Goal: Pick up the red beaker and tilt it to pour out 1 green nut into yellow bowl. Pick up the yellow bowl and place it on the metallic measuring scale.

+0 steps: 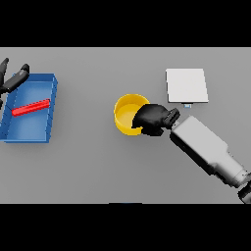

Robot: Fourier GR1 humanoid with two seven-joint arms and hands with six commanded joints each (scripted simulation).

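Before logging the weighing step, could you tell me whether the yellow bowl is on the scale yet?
Not yet. The yellow bowl sits on the table, left of the scale, with the right hand at its rim.

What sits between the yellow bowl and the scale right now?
Only bare grey table in the head view. The right hand grips the yellow bowl at its right rim, just below that stretch toward the scale.
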